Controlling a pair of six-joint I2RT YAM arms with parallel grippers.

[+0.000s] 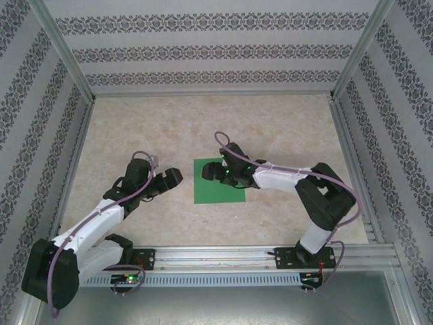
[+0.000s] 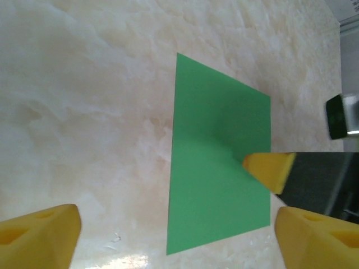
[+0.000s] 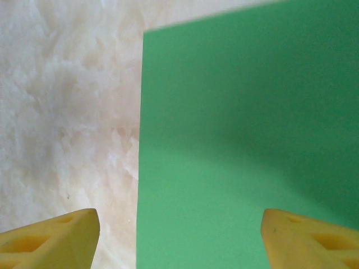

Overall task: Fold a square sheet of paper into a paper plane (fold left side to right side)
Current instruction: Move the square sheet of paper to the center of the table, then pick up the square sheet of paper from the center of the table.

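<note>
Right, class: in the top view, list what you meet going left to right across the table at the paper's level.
Left gripper → paper → right arm's elbow.

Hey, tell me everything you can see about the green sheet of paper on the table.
The square sheet of paper is plain bright green and thin, with sharp corners and straight edges. It lies flat and unfolded, with no crease showing, on the marbled beige table near the middle. The right gripper hangs open over its far part, one finger above the paper and one above the table. Whether it touches cannot be told. The left gripper, open, sits apart from its left edge.
</note>
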